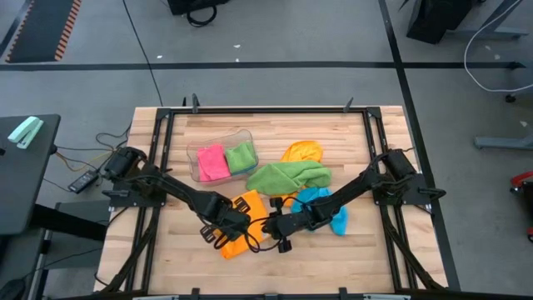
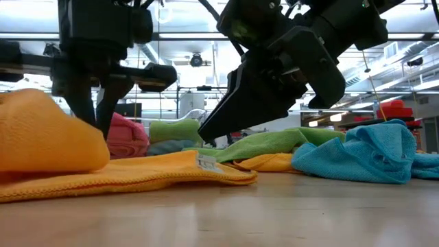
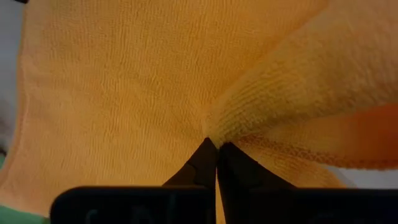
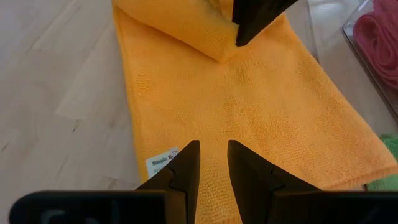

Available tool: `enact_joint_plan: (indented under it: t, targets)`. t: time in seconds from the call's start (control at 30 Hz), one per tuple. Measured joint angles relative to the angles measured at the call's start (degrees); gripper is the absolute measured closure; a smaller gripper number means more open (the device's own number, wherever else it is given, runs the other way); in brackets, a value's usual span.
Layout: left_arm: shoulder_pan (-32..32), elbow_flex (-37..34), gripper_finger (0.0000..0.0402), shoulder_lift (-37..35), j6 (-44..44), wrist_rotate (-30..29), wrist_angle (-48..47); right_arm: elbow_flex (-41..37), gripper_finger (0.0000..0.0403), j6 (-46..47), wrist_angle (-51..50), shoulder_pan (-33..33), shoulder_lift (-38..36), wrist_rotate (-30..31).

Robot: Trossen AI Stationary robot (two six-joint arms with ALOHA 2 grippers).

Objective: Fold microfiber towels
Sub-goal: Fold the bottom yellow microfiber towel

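Left gripper pinching a raised fold of the orange towel, right gripper slightly spread over its edge, hovering

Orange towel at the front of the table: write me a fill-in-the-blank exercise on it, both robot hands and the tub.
1. The left hand is shut on a fold of the ____ towel.
2. The right hand hangs above the same towel with its fingers slightly ____.
3. The clear tub holds a green towel and a ____ one.
4. The white label sits near the towel's ____.

Missing words: orange; apart; pink; edge
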Motion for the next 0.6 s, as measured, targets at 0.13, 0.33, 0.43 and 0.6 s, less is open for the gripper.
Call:
enact_joint_plan:
  t: [0.13,0.33,0.43,0.6]
  targets:
    - [0.00,-0.54,0.0378,0.14,-0.02,0.00,0.29,0.00,0.0311,-0.40,0.03,0.02,0.00,0.00]
    - [0.00,-0.54,0.0353,0.14,-2.71,-0.53,2.72,0.00,0.0311,-0.40,0.04,0.02,0.00,0.00]
    - [0.00,-0.50,0.0329,0.14,-4.11,-1.25,2.78,0.00,0.0311,-0.33,0.00,0.02,0.00,0.00]
    - [-0.05,2.16,0.0278,0.03,-6.60,-1.47,-2.19,0.00,0.0311,-0.29,-0.01,0.02,0.00,0.00]
